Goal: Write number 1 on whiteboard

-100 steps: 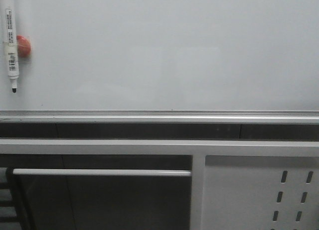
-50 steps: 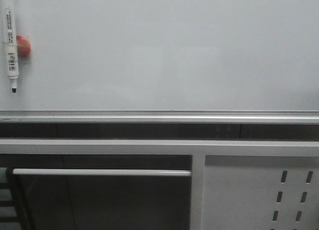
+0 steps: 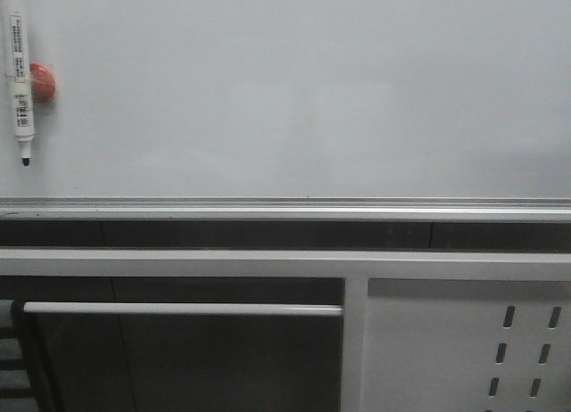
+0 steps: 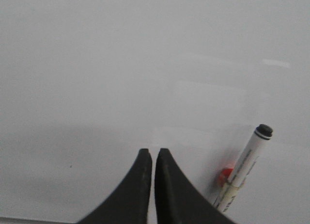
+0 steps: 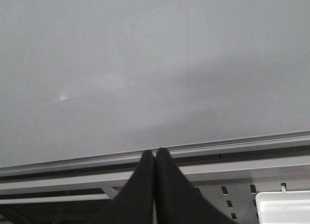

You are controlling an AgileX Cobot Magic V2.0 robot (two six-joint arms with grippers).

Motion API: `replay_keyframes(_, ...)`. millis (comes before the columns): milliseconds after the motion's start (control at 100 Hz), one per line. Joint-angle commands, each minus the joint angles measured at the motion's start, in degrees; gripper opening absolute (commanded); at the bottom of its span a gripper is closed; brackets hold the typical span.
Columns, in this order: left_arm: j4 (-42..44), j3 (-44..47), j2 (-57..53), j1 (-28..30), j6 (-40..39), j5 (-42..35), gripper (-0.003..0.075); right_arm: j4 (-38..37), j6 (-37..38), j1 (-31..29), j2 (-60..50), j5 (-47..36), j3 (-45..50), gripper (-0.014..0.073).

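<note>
Neither arm shows in the front view; only the wrist cameras catch them. The left gripper [image 4: 153, 153] points at the whiteboard [image 3: 303, 100] with its two black fingers [image 4: 140, 185] pressed together at the tips, nothing between them. The right gripper [image 5: 154, 153] is likewise closed, its dark fingers [image 5: 169, 190] meeting in a thin seam and holding nothing; it aims toward the board's lower edge.

The whiteboard is a glossy, pale grey panel that fills the upper half of the front view, with a silver rail [image 3: 285, 205] along its bottom. Its surface is bare, with no number 1 drawn on it in any view. Below the rail run a dark gap and a pale metal frame with a horizontal bar [image 3: 183, 309] on the left and a white perforated panel [image 3: 468, 350] on the right. In the right wrist view a corner of a white box [image 5: 283, 207] shows below the frame.

A white marker [image 3: 20, 86] with a black tip hangs upright at the board's far left, tip down, against a small red holder [image 3: 42, 82]. In the left wrist view the marker [image 4: 242, 173] lies just beside the closed fingers, apart from them and not touching, with the red holder [image 4: 224, 176] between the two
</note>
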Motion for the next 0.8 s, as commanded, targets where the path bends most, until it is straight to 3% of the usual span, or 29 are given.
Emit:
replay_keyframes(0, 0.04, -2.84, 2.07, -3.18, 0.15, -5.06, -0.0017, -0.27, -3.16, 0.64, 1.99, -2.63, -2.31, -0.0069)
replay_keyframes(130, 1.77, -2.11, 4.83, -9.43, 0.15, -6.52, 0.0004, -0.84, -5.42, 1.33, 3.51, -0.60, -2.31, -0.0069)
replay_keyframes(240, 7.12, -0.43, 7.83, -14.94, 0.15, -10.15, 0.0092, -0.95, -5.51, 1.33, 4.04, -0.34, -2.31, -0.0069)
replay_keyframes(370, 15.07, 1.59, 12.47, -18.78, 0.15, -19.32, 0.0299, -0.95, -5.51, 1.33, 4.04, -0.34, -2.31, -0.0069)
replay_keyframes(530, 12.91, 1.85, 18.30, -19.38, 0.04, -22.48, 0.0556, -1.35, -5.51, 1.33, 4.04, -0.34, -2.31, -0.0069)
replay_keyframes(590, 10.81, 1.85, 20.64, -19.16, 0.04, -22.88, 0.0585, -1.35, -5.51, 1.33, 4.04, -0.34, -2.31, -0.0069)
replay_keyframes(790, 9.69, 3.31, 28.91, -19.16, 0.04, -32.38, 0.0566, -1.35, -5.51, 1.33, 4.04, 0.38, -2.31, -0.0069)
